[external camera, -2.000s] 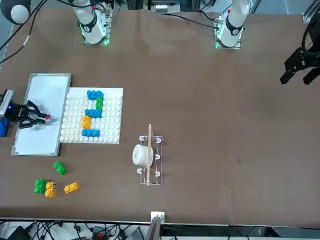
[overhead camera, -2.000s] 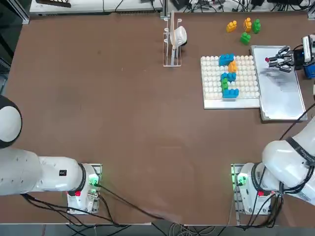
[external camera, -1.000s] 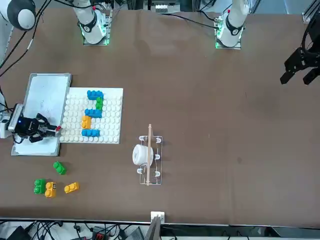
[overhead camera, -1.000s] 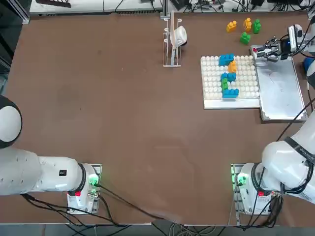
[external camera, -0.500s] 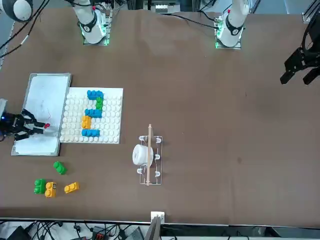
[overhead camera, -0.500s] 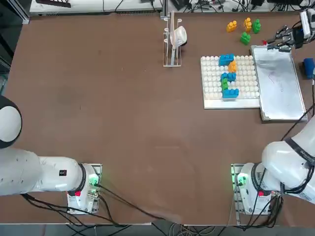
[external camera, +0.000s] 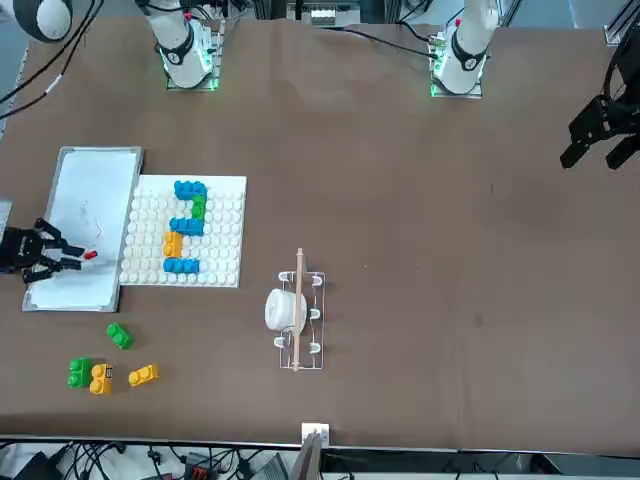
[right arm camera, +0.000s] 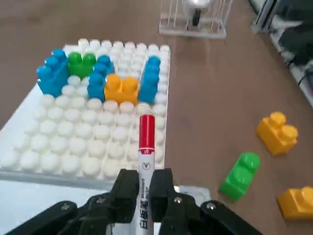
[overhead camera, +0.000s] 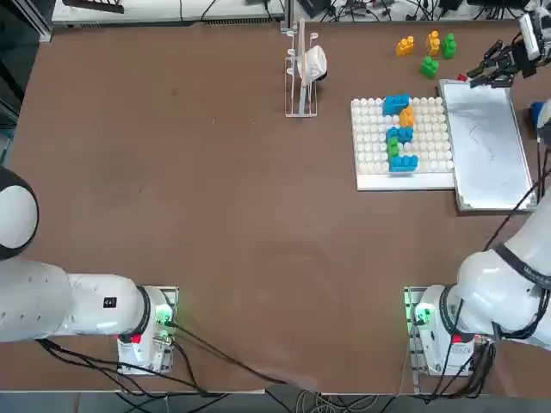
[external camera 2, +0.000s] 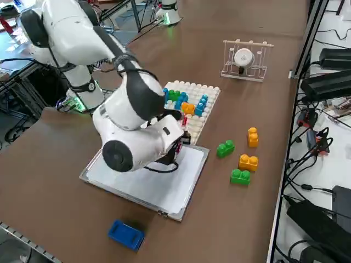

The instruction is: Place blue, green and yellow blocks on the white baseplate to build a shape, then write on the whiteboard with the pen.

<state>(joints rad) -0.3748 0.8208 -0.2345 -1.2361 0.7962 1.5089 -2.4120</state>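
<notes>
Pen (right arm camera: 145,161): white barrel, red cap, clamped between shut fingers of right gripper (right arm camera: 145,183), cap end sticking out ahead of fingertips

White baseplate (right arm camera: 73,152): studded square, just ahead of gripper, beyond pen cap; carries joined blue, green and yellow blocks (right arm camera: 105,81)

Loose green and yellow blocks (right arm camera: 261,159): on table off to one side of gripper

Whiteboard (overhead camera: 491,146): silver-framed, flat, faint marks, its far corner under gripper

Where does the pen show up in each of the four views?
Top: pen in the right claw, upper right, at the whiteboard's far corner.
Front: far left, over the whiteboard.
Right side: mostly hidden behind the arm; red cap beside the white baseplate.
Right wrist: centre, between the fingers.
Shared landmark: white baseplate.
</notes>
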